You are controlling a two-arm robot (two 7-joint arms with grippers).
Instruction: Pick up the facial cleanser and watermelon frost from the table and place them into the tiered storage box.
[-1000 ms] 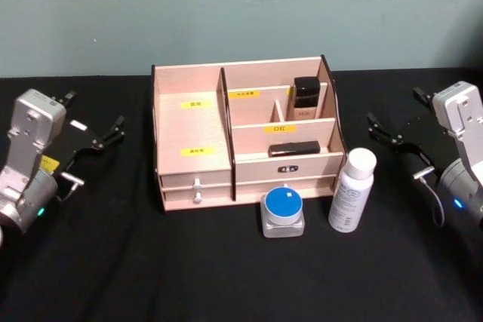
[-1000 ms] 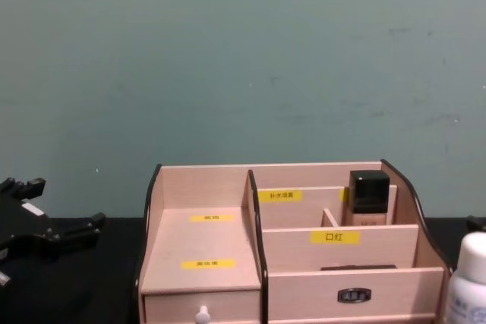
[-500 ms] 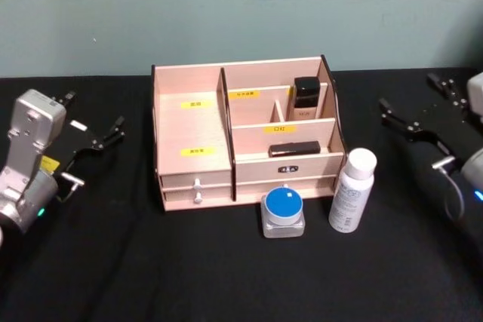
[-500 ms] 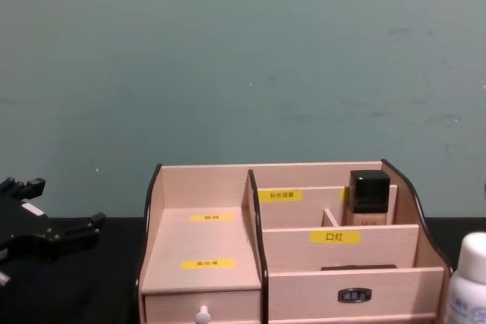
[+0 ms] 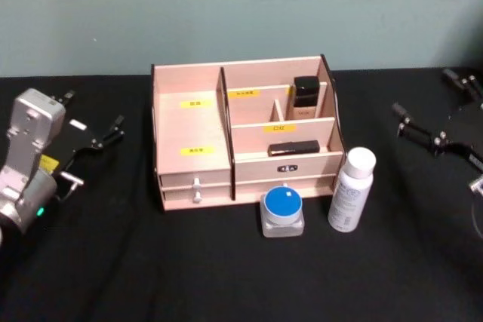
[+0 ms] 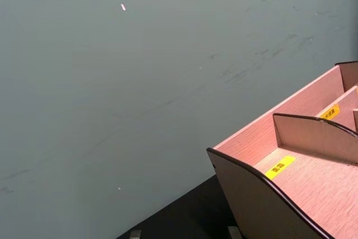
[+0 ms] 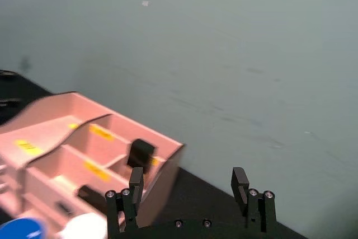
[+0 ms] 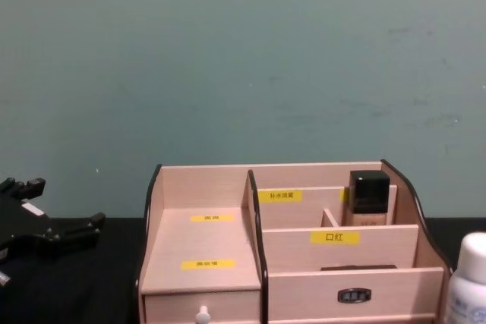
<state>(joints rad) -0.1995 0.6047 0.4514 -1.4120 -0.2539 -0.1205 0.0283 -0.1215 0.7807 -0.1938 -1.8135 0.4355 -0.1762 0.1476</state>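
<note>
The tiered storage box (image 5: 192,122) of light wood stands at the table's middle (image 8: 205,240). In front of its right half sit a squat jar with a blue lid (image 5: 283,213) and a white bottle with a white cap (image 5: 352,190) (image 8: 469,278). These two are the facial cleanser and the watermelon frost; which is which I cannot tell. My left gripper (image 5: 94,115) (image 8: 61,206) hovers open left of the box. My right gripper (image 5: 424,92) (image 7: 188,178) is open, far right of the bottle and behind it, with nothing between its fingers.
A black-capped bottle (image 5: 306,96) stands in the box's back right compartment, and a dark flat item (image 5: 294,148) lies in the tier in front of it. The black table (image 5: 226,277) spreads wide before the box. A teal wall (image 8: 243,58) rises behind it.
My right arm has swung outward to the right and back, so its body has left the head view. The left arm, box, jar and bottle have not moved.
</note>
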